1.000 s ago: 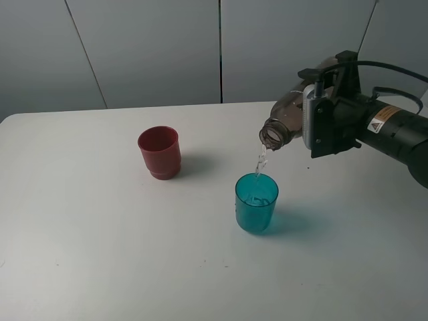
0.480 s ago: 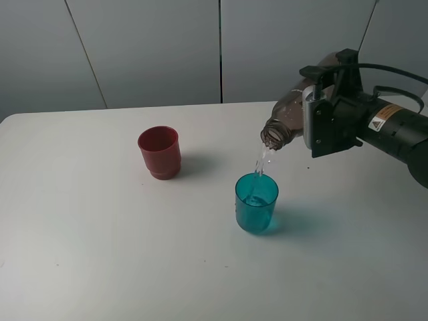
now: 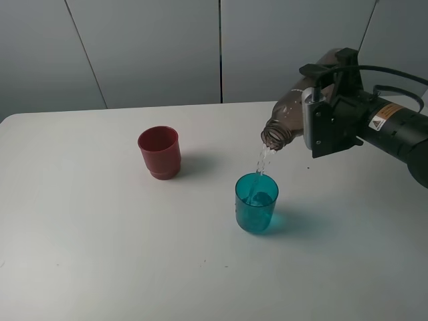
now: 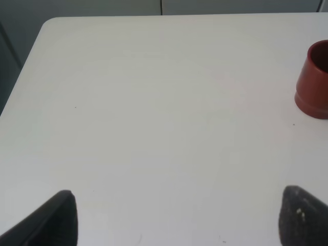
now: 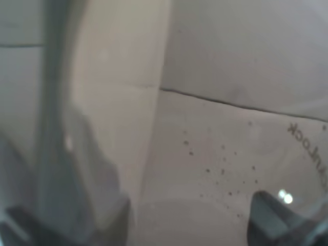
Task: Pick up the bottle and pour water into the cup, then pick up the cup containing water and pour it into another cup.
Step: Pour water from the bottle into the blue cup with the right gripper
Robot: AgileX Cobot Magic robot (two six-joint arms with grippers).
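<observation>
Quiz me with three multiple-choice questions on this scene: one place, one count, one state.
1. Seen from the high camera, the red cup stands: A. left of the teal tumbler, farther back. B. right of it. C. inside it.
2. How many cups stand on the table? A. One. B. Two. C. Four.
3. The bottle is: A. upright on the table. B. lying on the table. C. tilted in the air, pouring.
Answers: 1 A, it stands apart, left, nearer the wall. 2 B, one red, one teal. 3 C, water falls from its mouth into the teal tumbler.
</observation>
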